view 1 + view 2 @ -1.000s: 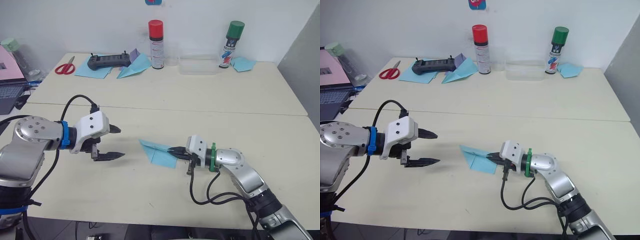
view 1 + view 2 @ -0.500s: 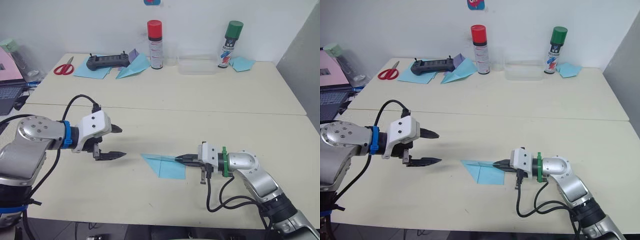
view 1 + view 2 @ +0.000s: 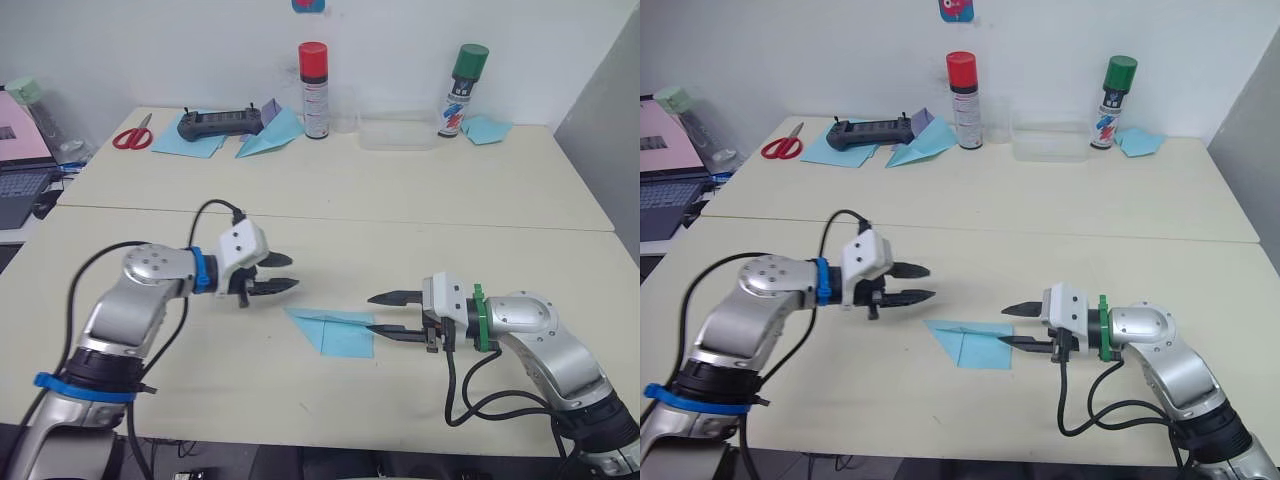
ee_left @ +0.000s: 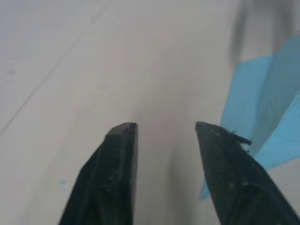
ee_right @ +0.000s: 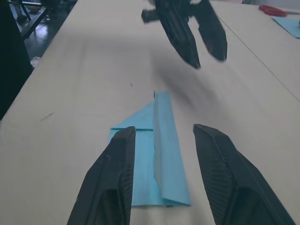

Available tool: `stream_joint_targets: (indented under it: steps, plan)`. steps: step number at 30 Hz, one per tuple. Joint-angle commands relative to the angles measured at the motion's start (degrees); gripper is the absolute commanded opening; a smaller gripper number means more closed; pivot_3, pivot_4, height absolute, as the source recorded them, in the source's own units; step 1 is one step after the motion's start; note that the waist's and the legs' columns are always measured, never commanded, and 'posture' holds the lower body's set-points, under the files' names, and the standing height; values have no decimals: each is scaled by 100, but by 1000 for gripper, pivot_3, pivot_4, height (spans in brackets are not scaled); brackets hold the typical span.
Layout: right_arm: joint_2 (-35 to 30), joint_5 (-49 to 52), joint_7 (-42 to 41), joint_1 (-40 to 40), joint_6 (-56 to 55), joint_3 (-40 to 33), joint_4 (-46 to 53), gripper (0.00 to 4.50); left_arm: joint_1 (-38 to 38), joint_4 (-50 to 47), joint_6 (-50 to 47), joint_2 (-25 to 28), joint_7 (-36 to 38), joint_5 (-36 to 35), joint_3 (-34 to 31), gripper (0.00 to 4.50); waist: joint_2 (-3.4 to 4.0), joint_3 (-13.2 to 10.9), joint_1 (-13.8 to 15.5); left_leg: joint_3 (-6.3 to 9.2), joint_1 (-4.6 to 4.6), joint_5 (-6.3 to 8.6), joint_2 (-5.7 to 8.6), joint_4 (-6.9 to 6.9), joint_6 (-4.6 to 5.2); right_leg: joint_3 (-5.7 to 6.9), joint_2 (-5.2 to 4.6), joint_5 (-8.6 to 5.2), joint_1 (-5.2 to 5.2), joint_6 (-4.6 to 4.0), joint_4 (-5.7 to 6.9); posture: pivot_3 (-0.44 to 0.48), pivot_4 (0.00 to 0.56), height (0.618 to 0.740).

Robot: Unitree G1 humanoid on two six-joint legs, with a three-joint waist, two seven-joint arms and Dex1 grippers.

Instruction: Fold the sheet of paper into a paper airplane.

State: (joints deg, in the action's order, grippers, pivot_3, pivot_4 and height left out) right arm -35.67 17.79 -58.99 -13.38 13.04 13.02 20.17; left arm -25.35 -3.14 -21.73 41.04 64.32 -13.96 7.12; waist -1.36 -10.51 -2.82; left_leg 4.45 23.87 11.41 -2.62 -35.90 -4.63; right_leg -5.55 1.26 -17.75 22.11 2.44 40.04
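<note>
The sheet of paper (image 3: 331,330), folded into a light-blue pointed dart shape, lies flat on the near table with its point toward my left side. My right gripper (image 3: 372,313) is open just right of it, its lower fingertip at the paper's right edge and nothing clamped. In the right wrist view the paper (image 5: 165,161) lies on the table below the gap between the two fingers (image 5: 117,164). My left gripper (image 3: 288,272) hovers just up-left of the paper's point, open with a narrower gap and empty. The left wrist view shows the paper (image 4: 262,108) beside one finger (image 4: 220,154).
On the far table stand a red-capped spray can (image 3: 313,88), a green-capped spray can (image 3: 463,88) and a clear plastic box (image 3: 398,130). Scissors (image 3: 130,135), a black controller (image 3: 220,123), a blue plane with a purple flap (image 3: 268,132) and a blue scrap (image 3: 487,127) lie there. A laptop (image 3: 20,190) sits far left.
My right gripper has opened and let go of the paper, drawing slightly right. My left arm has swung right toward the paper's point, its jaws narrowing.
</note>
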Motion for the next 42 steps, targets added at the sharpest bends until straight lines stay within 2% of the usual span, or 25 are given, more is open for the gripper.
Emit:
stream_joint_targets:
  steps: [1,4,16,27,34,37,39,40,41,42]
  plan:
    - [44,31,111,-17,65,-33,235,2003,-107,154,198,-198,-2,45,154,871,0,0,-1,0,0,0,1,-2,0,-1,0,0,0,0,0,0,150,740]
    - [81,-69,136,-24,37,42,233,2003,-56,392,382,-348,95,167,405,25,0,0,-1,-1,1,0,2,-4,0,-2,-1,1,-1,2,-1,0,150,740]
    - [154,-778,173,134,-613,543,-145,2003,55,1129,1136,-459,352,787,1067,25,0,1,-2,-1,-4,0,3,-6,0,-2,-1,1,-7,3,-1,0,150,740]
    - [283,-1183,81,195,-1428,759,-539,2003,22,1165,1408,-471,509,779,975,25,0,2,-8,-1,-9,0,4,-7,0,-2,-2,2,-13,4,-2,0,150,740]
    - [693,-1440,380,-27,-1792,864,-1101,2003,79,1122,1442,-519,468,832,1018,25,0,2,-8,0,-10,0,3,-6,0,-2,-1,2,-13,4,-2,0,150,740]
    - [883,-1329,437,-141,-1726,767,-1279,1401,100,1099,1466,-505,475,847,1025,0,0,2,-9,0,-9,0,3,-7,0,-1,-2,2,-13,4,-2,0,150,740]
    - [984,-1206,470,-202,-1644,672,-1335,751,113,1102,1505,-479,486,878,1035,0,0,2,-9,0,-9,0,3,-6,0,-2,-2,2,-13,4,-2,0,150,740]
    - [1029,-1144,483,-231,-1584,623,-1353,264,125,1099,1514,-466,491,882,1033,0,0,2,-9,0,-9,0,3,-6,0,-1,-2,2,-13,4,-2,0,150,740]
    - [1051,-1103,476,-253,-1539,596,-1370,44,139,1093,1515,-449,501,888,1034,0,0,2,-9,0,-9,0,3,-6,0,-1,-2,2,-13,4,-2,0,150,740]
    - [1065,-1067,459,-274,-1502,575,-1396,44,148,1091,1522,-431,513,901,1043,0,0,2,-9,0,-9,0,3,-6,0,-1,-2,2,-13,4,-2,0,150,740]
